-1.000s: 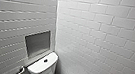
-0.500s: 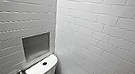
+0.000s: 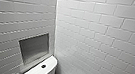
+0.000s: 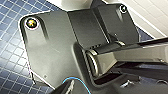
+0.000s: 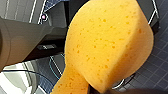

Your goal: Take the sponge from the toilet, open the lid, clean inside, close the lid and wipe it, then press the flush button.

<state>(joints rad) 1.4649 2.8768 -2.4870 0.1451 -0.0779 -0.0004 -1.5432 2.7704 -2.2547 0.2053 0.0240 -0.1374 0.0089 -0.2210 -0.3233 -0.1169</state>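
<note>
The orange-yellow sponge (image 5: 107,45) looms large in the right wrist view, squeezed narrow at one end where my right gripper (image 5: 96,88) is shut on it. At the bottom edge of the head view is the white tank top of the toilet (image 3: 34,73), standing in the corner of two tiled walls. The small dark flush button (image 3: 43,66) sits in the middle of the tank top. The left wrist view holds no task object, just blue tiled floor (image 4: 10,50) under the arm.
A recessed grey niche (image 3: 34,47) is set in the left wall just above the tank. Light tiled walls meet in a corner (image 3: 54,25) behind the toilet. The floor (image 5: 152,72) under the sponge has dark blue tiles.
The whole head picture has shifted slightly, with the tank now a little lower in it. That is the camera moving. Nothing in the scene has visibly moved.
</note>
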